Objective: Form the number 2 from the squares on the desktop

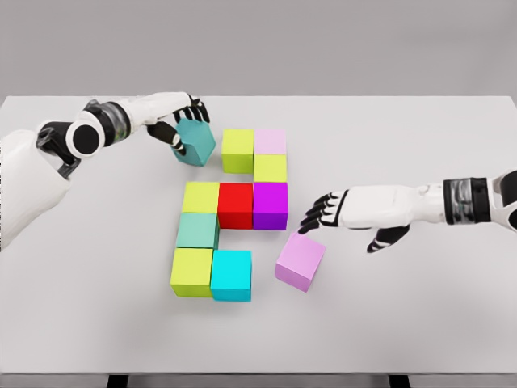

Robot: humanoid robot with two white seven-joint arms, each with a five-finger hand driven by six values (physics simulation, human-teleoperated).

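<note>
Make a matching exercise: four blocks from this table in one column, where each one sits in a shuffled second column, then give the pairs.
Blocks:
1. teal block
2. red block
3. light purple block
4. cyan block

Places:
A. bottom row of the figure, right of a lime block
B. held tilted in the left hand
C. apart from the figure, just below the right hand
D. middle row, between a lime and a violet block

Pairs: 1-B, 2-D, 3-C, 4-A

Coloured cubes [236, 205] in unfinished 2
</note>
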